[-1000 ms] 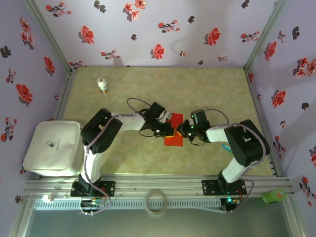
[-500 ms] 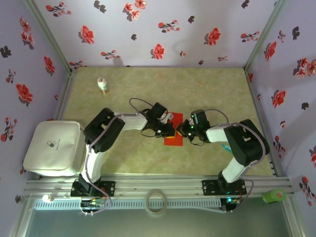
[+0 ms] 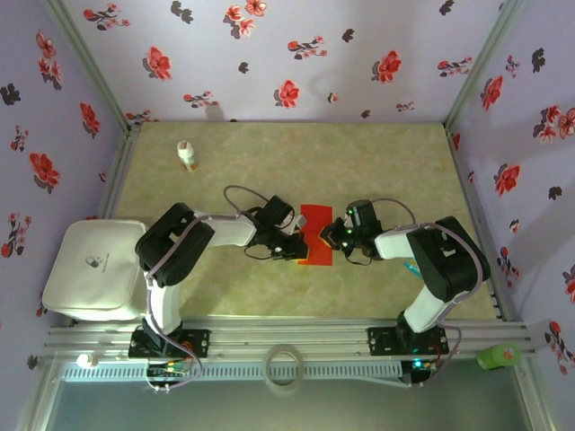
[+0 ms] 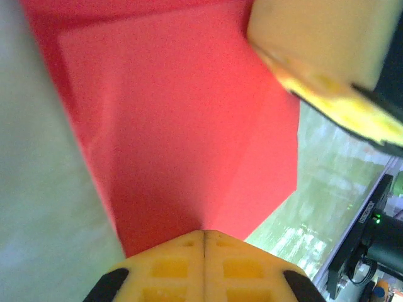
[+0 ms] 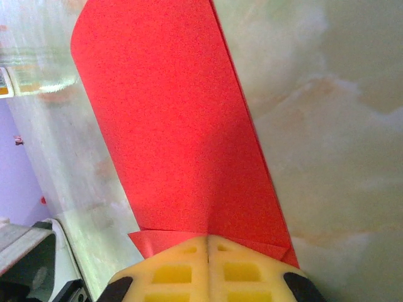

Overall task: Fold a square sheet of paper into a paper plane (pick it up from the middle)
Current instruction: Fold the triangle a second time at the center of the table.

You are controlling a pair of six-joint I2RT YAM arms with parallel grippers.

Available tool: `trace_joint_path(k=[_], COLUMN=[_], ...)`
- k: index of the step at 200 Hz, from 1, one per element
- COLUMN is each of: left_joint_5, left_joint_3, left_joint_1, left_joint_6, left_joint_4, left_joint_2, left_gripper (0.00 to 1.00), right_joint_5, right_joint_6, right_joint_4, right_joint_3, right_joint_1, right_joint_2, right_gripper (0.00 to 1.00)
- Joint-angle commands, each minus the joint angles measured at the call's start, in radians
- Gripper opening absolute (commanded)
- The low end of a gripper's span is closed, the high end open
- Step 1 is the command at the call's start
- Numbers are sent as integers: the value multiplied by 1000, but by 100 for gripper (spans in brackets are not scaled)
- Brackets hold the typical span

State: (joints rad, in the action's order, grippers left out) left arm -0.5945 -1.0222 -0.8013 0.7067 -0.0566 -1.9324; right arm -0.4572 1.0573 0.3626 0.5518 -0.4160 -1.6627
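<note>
At the far left, just off the desk's edge, sits a white soft zip pouch (image 3: 97,269). A small white bottle with an orange band (image 3: 187,154) stands upright near the far left corner of the pale green marbled desk (image 3: 386,162), well apart from everything else.

My left pincer (image 3: 300,250) reaches in low over the middle of the desk. Its yellow fingers are pressed together, and in my left wrist camera the seam between them is shut tight (image 4: 203,234). The tips meet the left edge of the square sheet of paper (image 3: 316,223). This is thin, bright red and plain, and here it has the outline of an upright, narrow rectangle lying flat on the desk. I cannot tell whether my fingers nip its edge or only rest against it.

From that wrist the red paper (image 4: 182,126) spreads out ahead of the tips, with a second layer showing as a lighter panel with straight edges. The yellow fingers of my other pincer (image 4: 321,56) cross its far corner.

My right pincer (image 3: 326,236) comes in from the opposite side, and its fingers are together too (image 5: 206,239). The red sheet (image 5: 176,126) runs away from its tips, and a small folded flap peeks out beside them.

Farther right, a small teal-and-white card (image 3: 412,267) lies beside my right arm.
</note>
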Motion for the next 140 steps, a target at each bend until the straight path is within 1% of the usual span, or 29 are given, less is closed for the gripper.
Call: trace_joint_path(k=[1,36,69,86,105,125,140], left_joint_5=[28,30,17,-10,-60,-111,-132], left_joint_3=[80,139,156,166,176,185,164], left_joint_1=[2,11,21,23,32,54,68], left_joint_6=[-35,-34,-16,3,39,94,117], left_joint_4=[-140,-122,-95,-48,45,148,181], left_joint_2=[21,61,100,140,179,184,175], left_gripper=[2,2,1,0,0,0,0], right_joint_5=[80,71,62,53,51,47,40], right_joint_6=[-22,-23,-28,-30,-32,-33,-34], right_joint_4=[-132,-119,-114,-114,-117,-112,-111], right_joint_3=[-33,-32,-26,-20,-16,-15,-10], right_joint_1=[9,11,9,10,9,9,9], right_joint_2=[-51,-54,-55,-55,-56,-59,-63], right_gripper=[0,0,0,0,0,0,0])
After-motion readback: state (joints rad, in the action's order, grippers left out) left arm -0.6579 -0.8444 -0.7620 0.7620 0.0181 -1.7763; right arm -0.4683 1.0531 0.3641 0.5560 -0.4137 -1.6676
